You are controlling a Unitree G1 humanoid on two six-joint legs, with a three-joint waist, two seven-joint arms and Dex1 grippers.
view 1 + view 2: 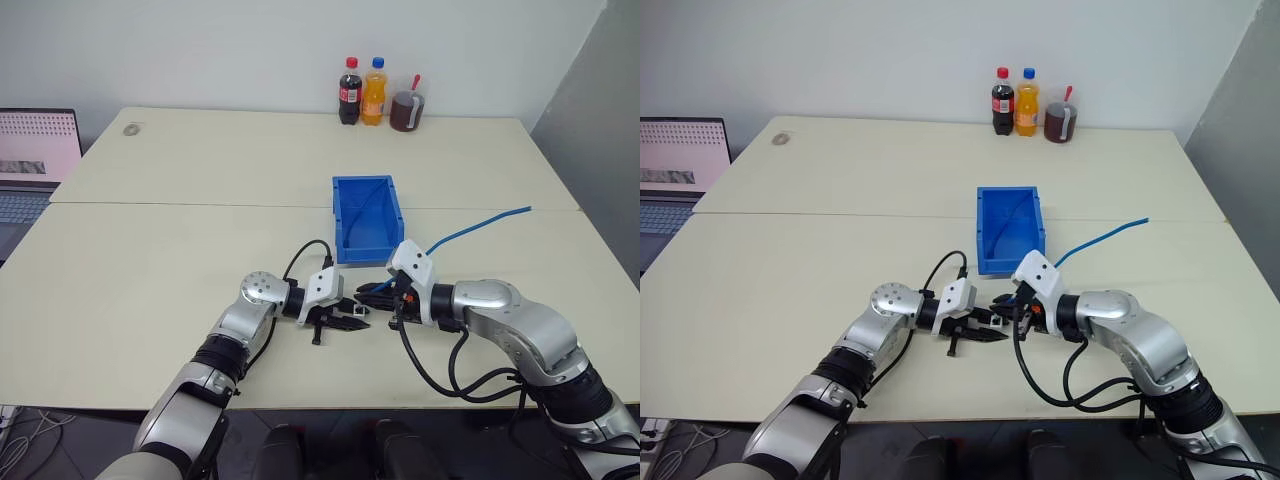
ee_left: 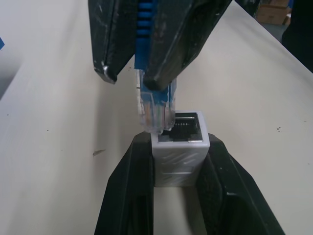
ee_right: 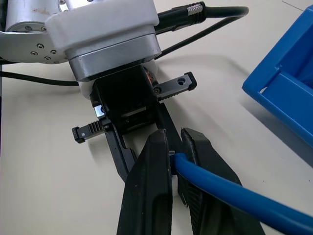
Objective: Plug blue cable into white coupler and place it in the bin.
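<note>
Nearby, just beyond both claws on the surface [image 1: 150, 250]: the bin [image 1: 366, 218]; bottles [image 1: 362, 92] far behind. Left claw [image 2: 181, 161] clamped on the white coupler [image 2: 180, 147], pointing right. Right claw [image 3: 175, 161] pinching the blue cable [image 3: 234, 193], clear plug [image 2: 156, 110] touching the socket's edge.

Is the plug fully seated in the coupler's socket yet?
No: the clear plug sits at the white coupler's socket edge, not inside.
</note>
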